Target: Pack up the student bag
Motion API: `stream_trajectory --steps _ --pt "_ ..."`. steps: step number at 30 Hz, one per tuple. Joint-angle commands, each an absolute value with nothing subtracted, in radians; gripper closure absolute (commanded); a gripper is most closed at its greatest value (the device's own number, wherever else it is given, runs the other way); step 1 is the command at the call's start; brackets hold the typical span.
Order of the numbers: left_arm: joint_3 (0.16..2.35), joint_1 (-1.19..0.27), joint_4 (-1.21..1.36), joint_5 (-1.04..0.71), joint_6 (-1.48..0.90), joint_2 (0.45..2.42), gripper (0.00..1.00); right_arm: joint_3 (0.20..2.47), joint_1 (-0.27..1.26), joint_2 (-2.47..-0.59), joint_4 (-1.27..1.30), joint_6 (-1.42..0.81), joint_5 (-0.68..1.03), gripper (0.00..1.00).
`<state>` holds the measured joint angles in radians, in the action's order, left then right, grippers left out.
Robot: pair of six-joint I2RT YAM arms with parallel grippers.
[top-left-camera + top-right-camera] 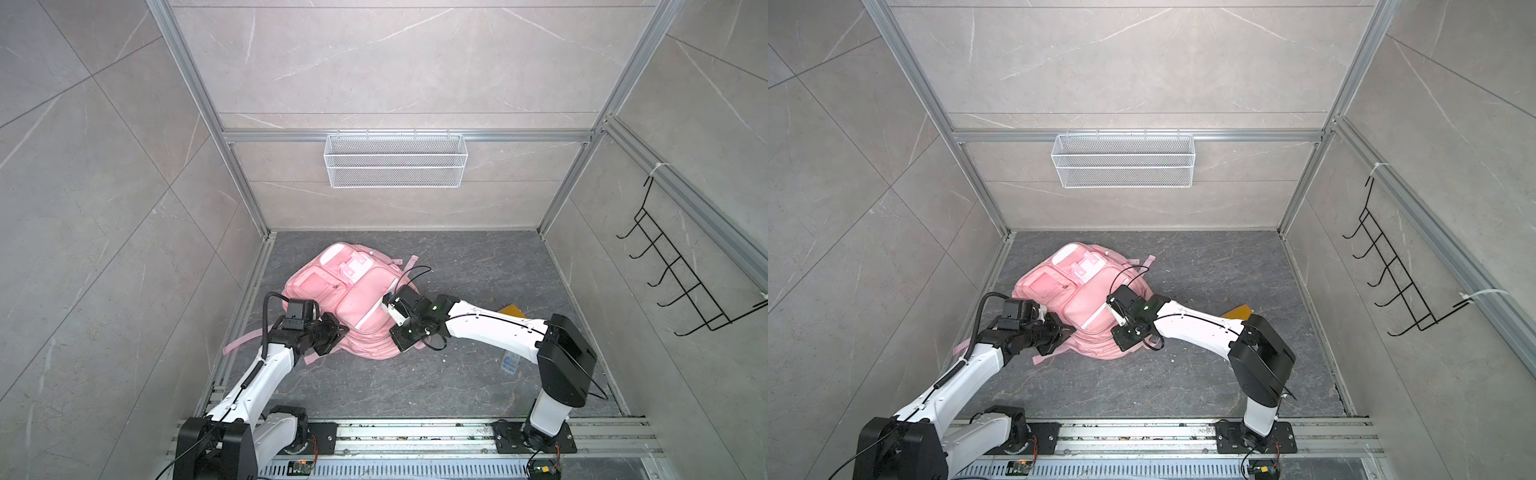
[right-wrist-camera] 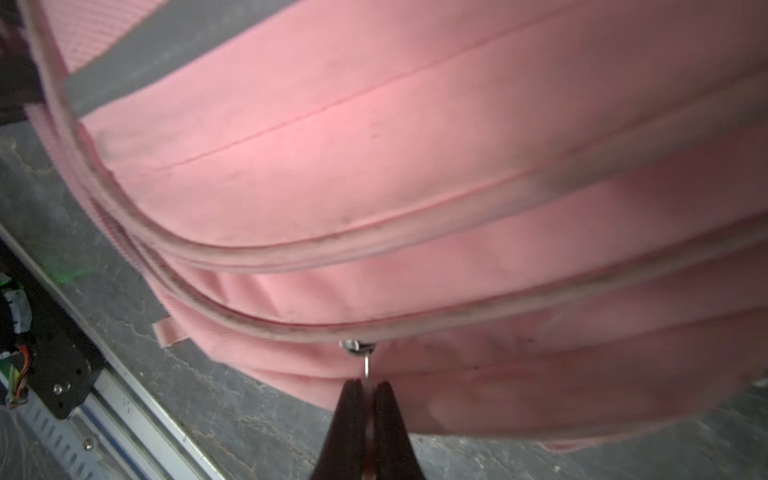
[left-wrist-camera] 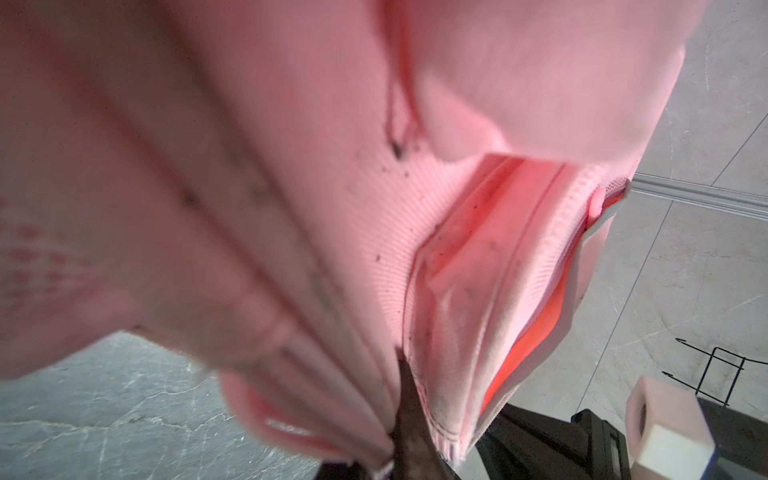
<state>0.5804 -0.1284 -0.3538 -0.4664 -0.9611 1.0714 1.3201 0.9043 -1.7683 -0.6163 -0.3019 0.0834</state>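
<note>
The right gripper (image 2: 367, 388) is pinched tight on the zipper pull (image 2: 366, 368), the left gripper (image 3: 405, 407) is clamped on a fold of the student bag (image 1: 357, 299), which lies right ahead of both! Danger: the thin tab could slip from between the fingers (image 2: 390, 419) if the tug strays off the zipper's line, or loose fabric could bunch and jam it. Beneath the fingers, dark veined floor (image 1: 457, 374); beyond, grey tiled walls (image 1: 395, 62), a wire basket (image 1: 395, 160), a hook rack (image 1: 681, 282).

White mesh basket (image 1: 395, 160) hangs at the back — black hook rack (image 1: 685, 270) to its right.
</note>
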Motion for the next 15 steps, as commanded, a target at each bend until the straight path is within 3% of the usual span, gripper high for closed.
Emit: stream_trajectory --steps 1,9,15 --pt "0.648 -0.087 -0.346 -0.434 -0.885 1.069 1.00 1.300 0.828 -1.726 -0.744 -0.303 -0.029 1.00" --pt "0.701 -0.051 -0.405 -0.414 -0.796 1.082 1.00 1.289 0.688 -1.681 -0.787 -0.309 -0.095 1.00" --pt "0.757 -0.052 -0.443 -0.374 -0.706 1.102 1.00 1.216 0.682 -1.623 -0.753 -0.364 -0.094 1.00"
